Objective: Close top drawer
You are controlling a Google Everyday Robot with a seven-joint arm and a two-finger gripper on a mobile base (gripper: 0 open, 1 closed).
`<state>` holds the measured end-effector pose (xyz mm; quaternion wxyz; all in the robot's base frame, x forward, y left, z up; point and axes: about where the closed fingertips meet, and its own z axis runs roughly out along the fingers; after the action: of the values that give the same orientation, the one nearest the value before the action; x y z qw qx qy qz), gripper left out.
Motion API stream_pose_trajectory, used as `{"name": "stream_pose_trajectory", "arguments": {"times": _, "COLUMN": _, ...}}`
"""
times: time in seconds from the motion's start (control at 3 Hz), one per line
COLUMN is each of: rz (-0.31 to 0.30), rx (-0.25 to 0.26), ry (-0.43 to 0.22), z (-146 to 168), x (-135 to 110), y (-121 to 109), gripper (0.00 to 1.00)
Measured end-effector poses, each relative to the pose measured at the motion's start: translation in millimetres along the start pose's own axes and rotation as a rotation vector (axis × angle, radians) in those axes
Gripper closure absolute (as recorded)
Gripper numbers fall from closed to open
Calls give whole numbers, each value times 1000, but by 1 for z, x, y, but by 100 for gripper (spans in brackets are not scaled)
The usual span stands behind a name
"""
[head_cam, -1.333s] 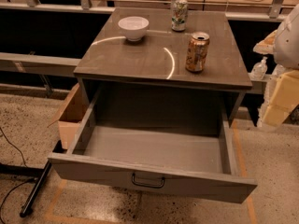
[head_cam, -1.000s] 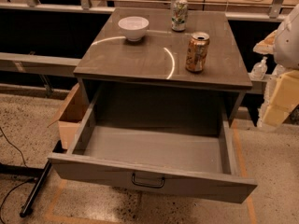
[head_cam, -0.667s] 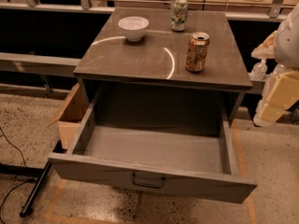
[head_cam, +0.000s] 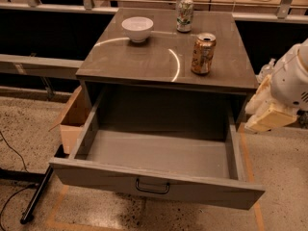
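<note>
Speckled floor [head_cam: 284,177]; jaws right of top drawer [head_cam: 159,155]

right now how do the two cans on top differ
The near can is orange-gold; the far can is silver and green. The near can stands toward the right front; the far can at the back, by the bowl. Both stand upright on the cabinet. The gripper hangs right of the cabinet, touching neither.

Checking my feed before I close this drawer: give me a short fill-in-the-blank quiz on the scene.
The top drawer is pulled ___. The gripper hangs beside the cabinet, on the picture's ___ side. On the cabinet stand a bowl and ___ cans.
Missing words: open; right; two.
</note>
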<state>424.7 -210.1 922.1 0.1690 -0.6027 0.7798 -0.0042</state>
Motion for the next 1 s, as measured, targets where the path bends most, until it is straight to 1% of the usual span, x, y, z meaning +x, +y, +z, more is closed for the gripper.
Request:
{"name": "stream_pose_trajectory", "arguments": {"times": 0.33, "rz": 5, "rx": -26, "ry": -6, "z": 31, "x": 4, "y": 15, "gripper": 85}}
{"name": "stream_pose_trajectory", "arguments": {"times": 0.67, "rz": -14, "rx": -26, "ry": -18, "z": 65, "x": 9, "y": 37, "gripper": 100}}
{"name": "stream_pose_trajectory", "arguments": {"times": 1.0, "rz": -48, "rx": -3, "ry": -33, "z": 93, "x": 17, "y": 57, "gripper": 100}}
